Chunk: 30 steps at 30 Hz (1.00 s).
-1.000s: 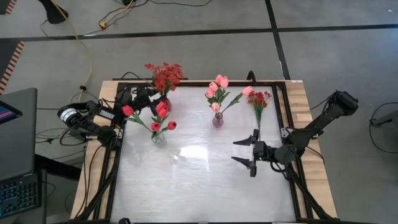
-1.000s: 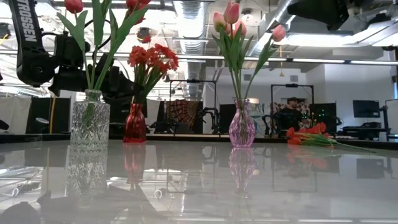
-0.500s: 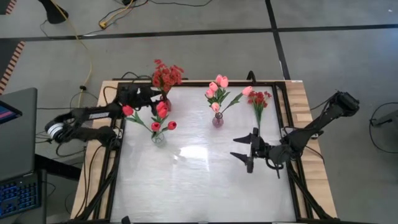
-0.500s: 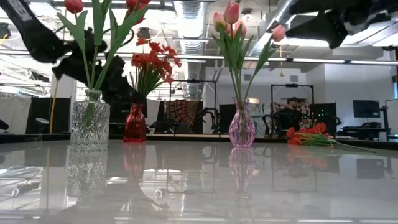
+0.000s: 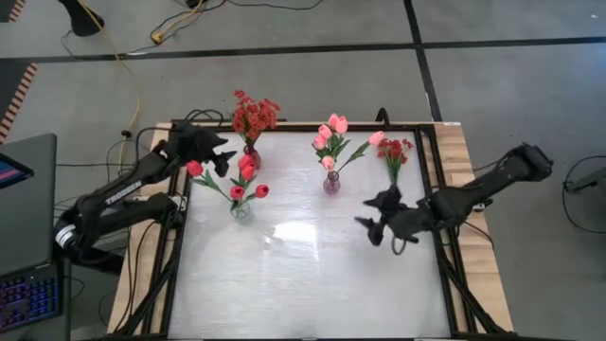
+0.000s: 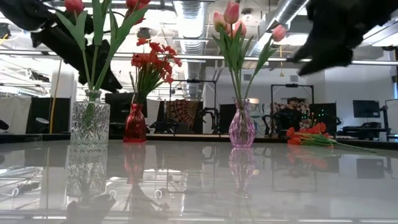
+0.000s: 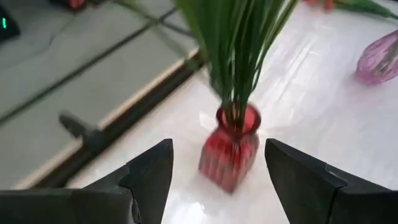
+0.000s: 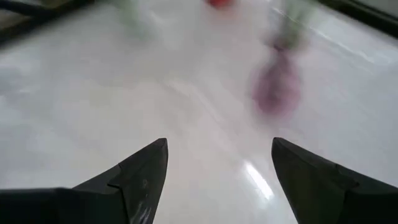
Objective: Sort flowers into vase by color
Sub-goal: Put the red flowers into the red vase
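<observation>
Left gripper [image 5: 220, 152]: spread, empty, beside the red vase [image 7: 229, 147] at the bench's [image 5: 303, 284] far-left corner.
Right gripper [image 5: 377, 214]: spread, empty, above mid-bench, near the loose red spray [image 5: 394, 153].

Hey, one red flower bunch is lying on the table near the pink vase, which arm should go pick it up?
Probably the right. Its open gripper hovers on that side of the table, close to the loose red bunch. The left gripper, also open, is at the far side by the red vase.
</observation>
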Motion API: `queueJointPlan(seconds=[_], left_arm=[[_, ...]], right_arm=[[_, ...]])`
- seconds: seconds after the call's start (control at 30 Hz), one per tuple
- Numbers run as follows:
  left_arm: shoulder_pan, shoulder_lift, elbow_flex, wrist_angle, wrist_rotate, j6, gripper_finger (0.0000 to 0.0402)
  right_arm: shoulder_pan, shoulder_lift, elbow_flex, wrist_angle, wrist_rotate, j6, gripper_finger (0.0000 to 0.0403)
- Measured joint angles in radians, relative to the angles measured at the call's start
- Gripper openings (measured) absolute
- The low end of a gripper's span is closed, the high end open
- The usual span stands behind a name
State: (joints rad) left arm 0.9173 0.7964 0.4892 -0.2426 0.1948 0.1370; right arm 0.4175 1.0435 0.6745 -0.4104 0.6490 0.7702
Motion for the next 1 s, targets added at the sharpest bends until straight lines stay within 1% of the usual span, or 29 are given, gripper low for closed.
queueJointPlan(seconds=[0.07,0.17,0.23,0.33,0.4,0.5,0.57,0.7,0.8,0.93,1.0], left_arm=[[0.001,-0.023,0.000,-0.031,-0.009,-0.038,0.0238],[0.000,-0.051,0.000,-0.035,-0.032,-0.086,0.0229],[0.000,-0.064,0.000,-0.032,-0.069,-0.127,0.0221],[0.001,-0.075,0.000,-0.034,-0.121,-0.128,0.0208],[0.001,-0.075,0.000,-0.047,-0.128,-0.121,0.0201],[0.001,-0.076,0.000,-0.070,-0.096,-0.117,0.0195],[0.000,-0.075,0.000,-0.076,-0.068,-0.117,0.0195],[0.000,-0.075,0.000,-0.092,-0.061,-0.119,0.0198],[0.000,-0.075,0.000,-0.091,-0.061,-0.119,0.0198],[0.000,-0.077,0.000,-0.091,-0.077,-0.121,0.0198],[0.000,-0.077,0.000,-0.091,-0.076,-0.124,0.0199]], right_arm=[[-0.046,0.000,0.034,-0.170,-0.006,0.119,0.0313],[-0.128,0.000,0.054,-0.367,-0.078,0.292,0.0313],[-0.190,0.003,0.053,-0.451,-0.130,0.356,0.0313],[-0.275,0.010,0.031,-0.522,-0.162,0.393,0.0313],[-0.330,0.013,0.007,-0.530,-0.178,0.393,0.0313],[-0.402,0.019,-0.022,-0.528,-0.184,0.392,0.0313],[-0.452,0.025,-0.044,-0.529,-0.185,0.392,0.0313],[-0.546,0.025,-0.094,-0.501,-0.184,0.374,0.0313],[-0.605,0.025,-0.138,-0.427,-0.185,0.317,0.0313],[-0.693,0.025,-0.194,-0.292,-0.224,0.220,0.0309],[-0.735,0.025,-0.219,-0.259,-0.234,0.190,0.0305]])
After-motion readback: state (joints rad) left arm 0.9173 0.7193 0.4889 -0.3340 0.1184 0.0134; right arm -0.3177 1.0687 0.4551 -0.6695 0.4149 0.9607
